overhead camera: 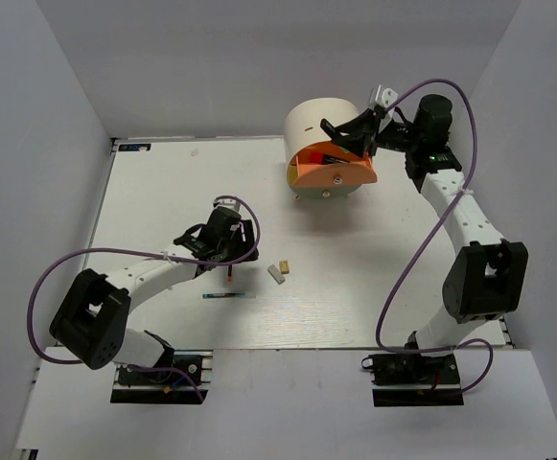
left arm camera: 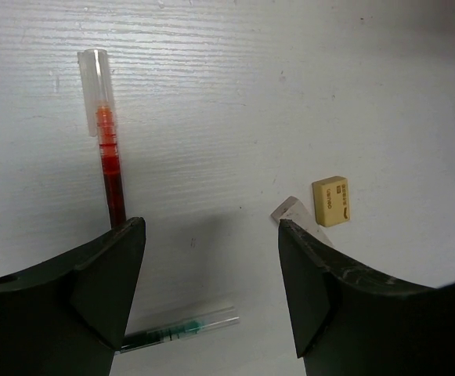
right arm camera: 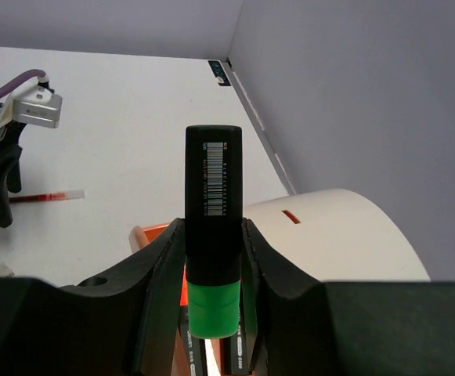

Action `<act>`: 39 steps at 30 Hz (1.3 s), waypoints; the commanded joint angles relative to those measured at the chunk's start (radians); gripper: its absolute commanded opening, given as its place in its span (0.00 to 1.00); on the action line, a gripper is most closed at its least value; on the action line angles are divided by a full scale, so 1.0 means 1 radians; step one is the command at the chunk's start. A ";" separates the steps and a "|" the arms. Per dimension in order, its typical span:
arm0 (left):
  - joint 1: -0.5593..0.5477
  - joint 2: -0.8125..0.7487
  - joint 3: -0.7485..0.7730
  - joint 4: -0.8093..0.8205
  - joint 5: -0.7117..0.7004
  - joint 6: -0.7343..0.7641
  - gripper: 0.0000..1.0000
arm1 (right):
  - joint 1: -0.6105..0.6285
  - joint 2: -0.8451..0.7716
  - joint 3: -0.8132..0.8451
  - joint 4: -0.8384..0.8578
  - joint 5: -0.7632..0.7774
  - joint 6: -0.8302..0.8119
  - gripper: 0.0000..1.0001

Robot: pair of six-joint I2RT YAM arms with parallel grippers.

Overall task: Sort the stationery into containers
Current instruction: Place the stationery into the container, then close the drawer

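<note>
The right gripper [right arm camera: 212, 244] is up by the big cream organizer [overhead camera: 321, 123]. Its jaws are closed tight on a black highlighter [right arm camera: 213, 176] with a green cap. The highlighter sits right in the middle of the jaws, one jaw on each side. The green cap is on the near side of the jaws and the black end sticks out past the tips. The orange drawer [overhead camera: 355, 172] is pulled out of the organizer, and the right gripper hangs just over it. More black highlighters [right arm camera: 240, 354] show below the green cap.

The left gripper [left arm camera: 211, 229] is low over the white table [overhead camera: 163, 182], well apart from the organizer. Its jaws are wide open and hold nothing. Bare table shows between them. A red pen [left arm camera: 108, 149] with a clear cap lies just past the tip of the left jaw, and its near end goes out of sight behind that jaw. A green pen [left arm camera: 182, 330] lies flat on the table under the jaws, close to the left one. A white eraser [left arm camera: 289, 210] peeks out at the tip of the right jaw. A tan eraser [left arm camera: 330, 201] lies just beside the white one, on the far side from the gap.
</note>
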 commanded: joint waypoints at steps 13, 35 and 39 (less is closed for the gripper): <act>0.002 -0.044 -0.013 -0.005 -0.025 -0.001 0.79 | 0.026 0.056 0.035 0.010 0.073 -0.019 0.52; 0.002 -0.025 -0.013 0.005 -0.016 -0.001 0.79 | 0.061 -0.018 0.070 -0.863 0.038 -0.664 0.00; 0.002 -0.025 -0.013 0.005 -0.016 -0.001 0.79 | 0.066 -0.017 0.029 -0.771 0.172 -0.615 0.00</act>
